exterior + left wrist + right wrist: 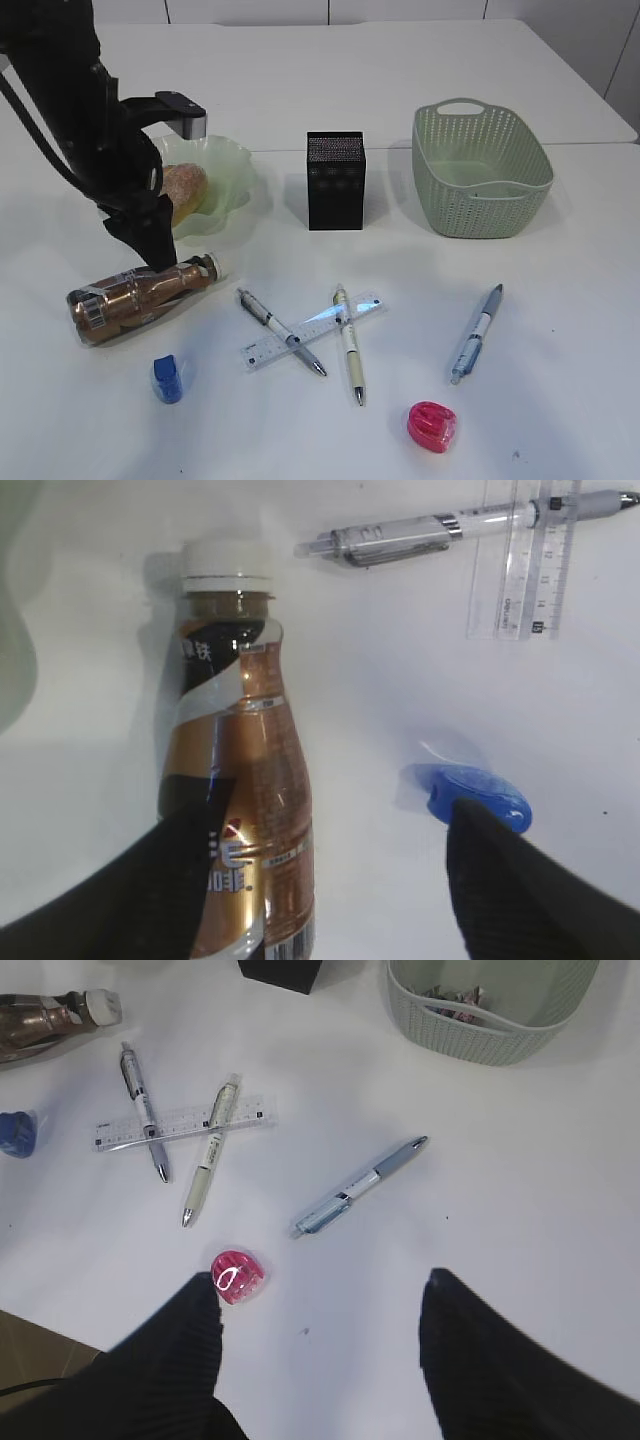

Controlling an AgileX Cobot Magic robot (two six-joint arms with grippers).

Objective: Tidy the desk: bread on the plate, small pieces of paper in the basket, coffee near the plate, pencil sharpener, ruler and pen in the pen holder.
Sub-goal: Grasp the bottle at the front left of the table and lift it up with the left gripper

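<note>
The coffee (pixel 140 297) lies on its side on the desk (pixel 560 330), white cap toward the plate (pixel 228 165), which holds the bread (pixel 185 190). My left gripper (pixel 330 820) hangs open over the bottle (pixel 245 750); one finger overlaps its left side, the other stands well clear by a blue pencil sharpener (pixel 480 790). The ruler (pixel 270 345) lies over one pen and under another; a third pen (pixel 476 332) lies to the right. A pink pencil sharpener (pixel 238 1277) sits beside my open, empty right gripper (pixel 322 1282). The pen holder (pixel 336 185) stands mid-desk.
The basket (pixel 480 170) stands at the back right, with small pieces of paper (pixel 455 1000) inside it. The left arm (pixel 90 120) stands in front of the plate's left side. A seam crosses the desk behind the plate and basket.
</note>
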